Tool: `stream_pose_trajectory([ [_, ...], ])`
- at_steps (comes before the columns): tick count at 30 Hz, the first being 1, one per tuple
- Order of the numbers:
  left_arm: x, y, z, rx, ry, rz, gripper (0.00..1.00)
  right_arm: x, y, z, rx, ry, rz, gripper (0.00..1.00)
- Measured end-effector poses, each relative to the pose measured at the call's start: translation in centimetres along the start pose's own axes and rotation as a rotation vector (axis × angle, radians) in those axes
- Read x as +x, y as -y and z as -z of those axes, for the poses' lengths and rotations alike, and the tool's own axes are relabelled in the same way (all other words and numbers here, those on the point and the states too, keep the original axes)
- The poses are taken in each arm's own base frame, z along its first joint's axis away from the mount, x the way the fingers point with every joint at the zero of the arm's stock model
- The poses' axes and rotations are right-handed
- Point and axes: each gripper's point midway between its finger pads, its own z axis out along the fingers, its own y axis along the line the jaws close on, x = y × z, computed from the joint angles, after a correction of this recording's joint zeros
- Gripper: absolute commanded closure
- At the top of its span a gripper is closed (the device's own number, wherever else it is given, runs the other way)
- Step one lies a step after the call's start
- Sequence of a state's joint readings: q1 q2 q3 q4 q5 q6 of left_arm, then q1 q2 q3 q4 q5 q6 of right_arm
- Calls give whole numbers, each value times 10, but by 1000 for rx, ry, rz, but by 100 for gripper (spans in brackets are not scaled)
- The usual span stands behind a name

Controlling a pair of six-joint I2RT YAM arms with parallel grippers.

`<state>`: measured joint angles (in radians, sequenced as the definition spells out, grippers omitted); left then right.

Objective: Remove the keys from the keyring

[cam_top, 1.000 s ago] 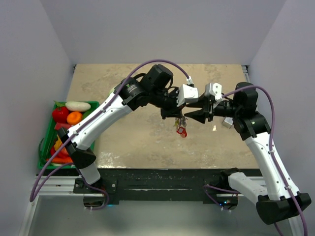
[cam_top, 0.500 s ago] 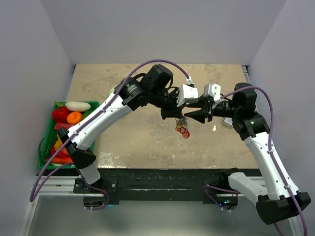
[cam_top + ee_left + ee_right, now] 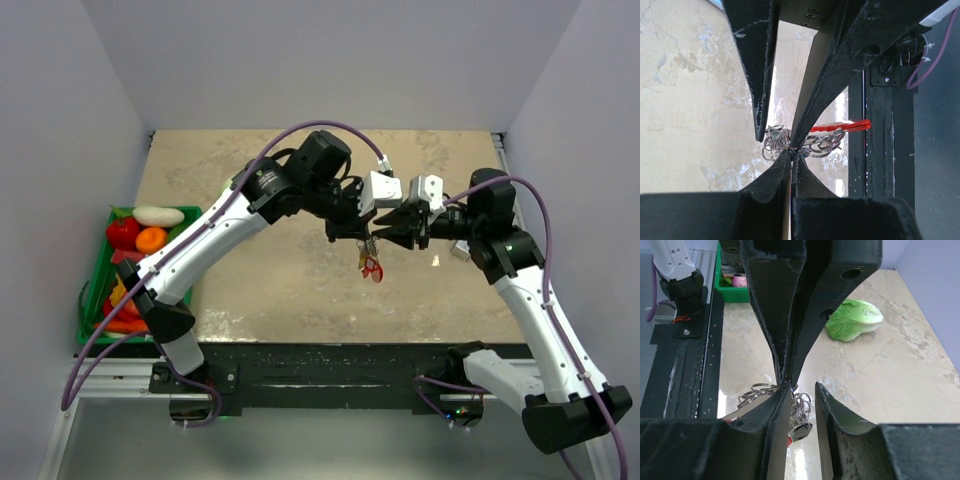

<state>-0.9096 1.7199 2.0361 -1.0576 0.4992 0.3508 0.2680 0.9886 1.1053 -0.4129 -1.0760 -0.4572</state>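
Top external view: both arms reach inward and meet above the middle of the tabletop (image 3: 250,290). The left fingers (image 3: 356,232) and right fingers (image 3: 397,234) point tip to tip. The keyring (image 3: 368,252) hangs in the air between them, with its red fob (image 3: 372,268) dangling lowest. The keys cannot be picked out at this size. A green basket (image 3: 88,305) of vegetables sits off the tabletop's left edge.

Left wrist view: the left fingers rise from the bottom of the picture, pressed together with no gap. Their tips pinch a wire loop of the keyring. Silvery loops bunch on both sides of the pinch, and the red fob sticks out to the right. The right fingers come down from the top, narrowly parted. One tip touches the loops just beside the pinch, and the other sits on the far side of the left bunch.

Right wrist view: the right fingers stand at the bottom with a narrow gap between them. Some loops and a small metal piece hang inside that gap, with space only on the right. The left fingers descend from above, closed on the ring, and touch the nearer right finger. A green lettuce (image 3: 855,320) lies on the tabletop behind.
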Motion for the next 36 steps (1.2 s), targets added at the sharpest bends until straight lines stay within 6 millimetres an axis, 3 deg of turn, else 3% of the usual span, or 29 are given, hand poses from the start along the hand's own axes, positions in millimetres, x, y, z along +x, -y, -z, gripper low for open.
stream_pose_trajectory([
  [9, 3, -1, 0, -3, -9, 6, 100, 12, -6, -6, -33, -43, 16, 74],
  [14, 3, -1, 0, -3, -9, 6, 100, 17, -7, -6, -35, -63, 23, 81],
  [26, 2, 0, 1, 0, -6, 5, 100, 12, -7, -5, -33, -56, 15, 73],
  [36, 2, 0, 1, 0, -5, 4, 100, 0, -9, -5, -50, -32, 34, 82],
])
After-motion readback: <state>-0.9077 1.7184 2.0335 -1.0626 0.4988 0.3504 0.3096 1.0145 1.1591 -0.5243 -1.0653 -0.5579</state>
